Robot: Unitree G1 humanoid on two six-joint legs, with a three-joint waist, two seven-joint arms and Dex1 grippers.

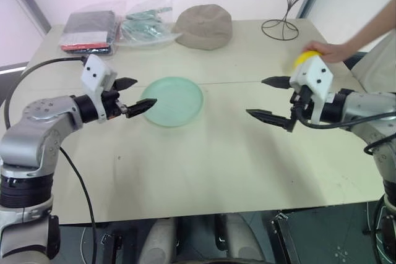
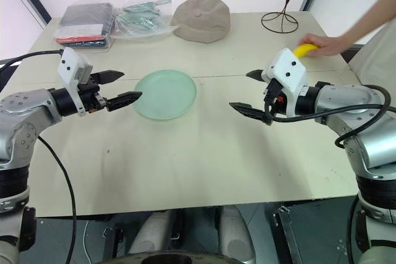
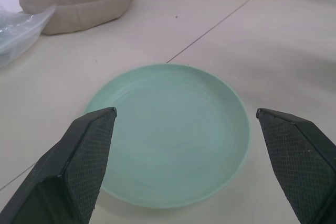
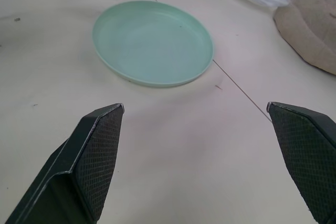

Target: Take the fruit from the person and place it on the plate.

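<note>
Right end effector (image 2: 250, 94): fingers wide apart, nothing between them, held above the bench (image 2: 204, 165) to the right of the plate, pointing toward it. Left end effector (image 2: 117, 86): fingers also apart and empty, hovering at the plate's left edge, pointing across it.

Largest to smallest, placed from the plate:
- Bench: pale, carries everything.
- Person (image 2: 371, 13): forearm reaching in from the far right; hand (image 2: 328, 46) well right of the plate and beyond the right end effector.
- Cap (image 2: 201, 18): tan, behind the plate.
- Plate (image 2: 165, 94): mint green, mid-bench, nothing on it.
- Banana (image 2: 305, 49): yellow, gripped in the person's hand, far right of the plate, low over the bench.

Progress: judged at the very start. Banana is being offered, not yet handed over. Remaining: right arm to reach the banana, close on it, carry it left, set it on the plate.
</note>
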